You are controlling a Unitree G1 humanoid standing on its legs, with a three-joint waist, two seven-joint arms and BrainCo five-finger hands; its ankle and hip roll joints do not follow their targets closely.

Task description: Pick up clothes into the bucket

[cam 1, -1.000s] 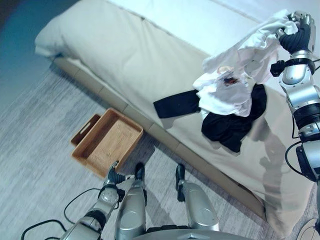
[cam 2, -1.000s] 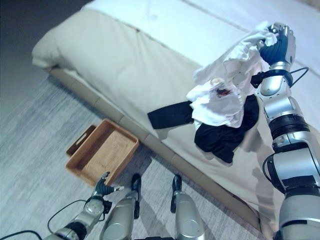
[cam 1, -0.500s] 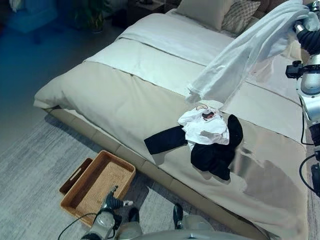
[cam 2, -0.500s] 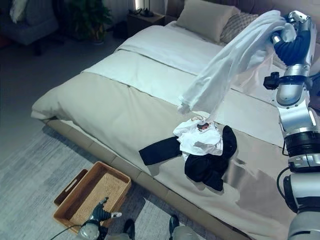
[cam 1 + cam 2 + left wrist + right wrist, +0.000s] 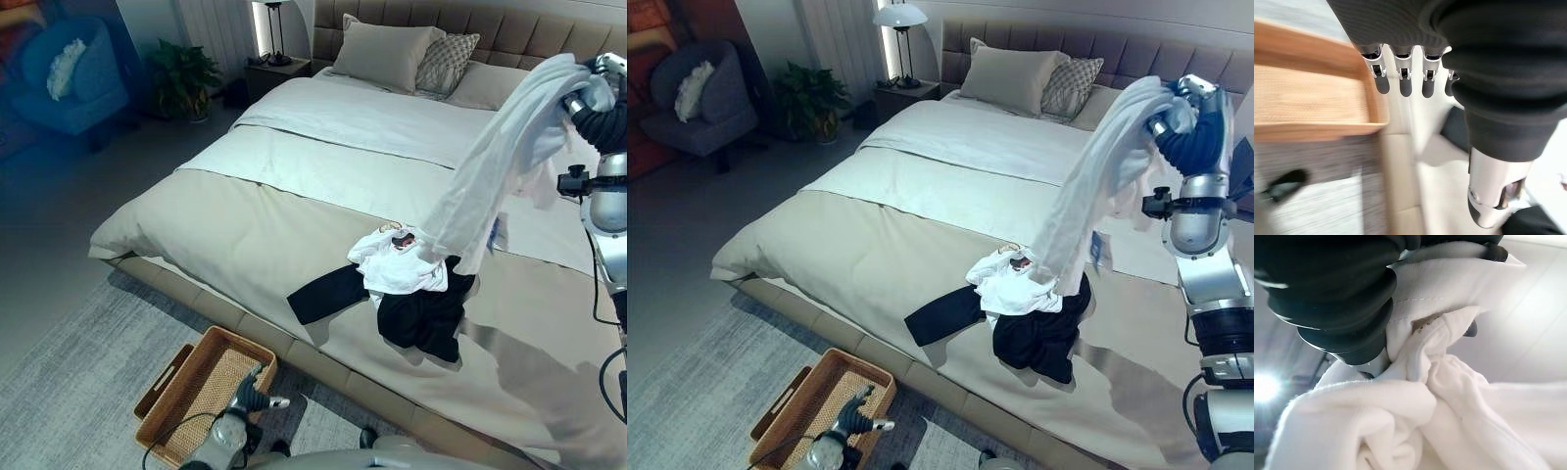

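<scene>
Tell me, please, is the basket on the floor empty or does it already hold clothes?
Empty: the basket shows only its bare woven bottom. The white shirt hangs from the right hand, and other clothes lie on the bed.

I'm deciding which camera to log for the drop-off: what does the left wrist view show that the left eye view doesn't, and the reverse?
Left wrist view alone: the left hand from close by, fingers straight and holding nothing, beside the basket's wooden rim.

Left eye view alone: the right hand raised high, shut on a white shirt that hangs down to the clothes pile on the bed; also pillows, a lamp, a plant and an armchair.

Both: the basket, the left hand and the bed's edge.
</scene>
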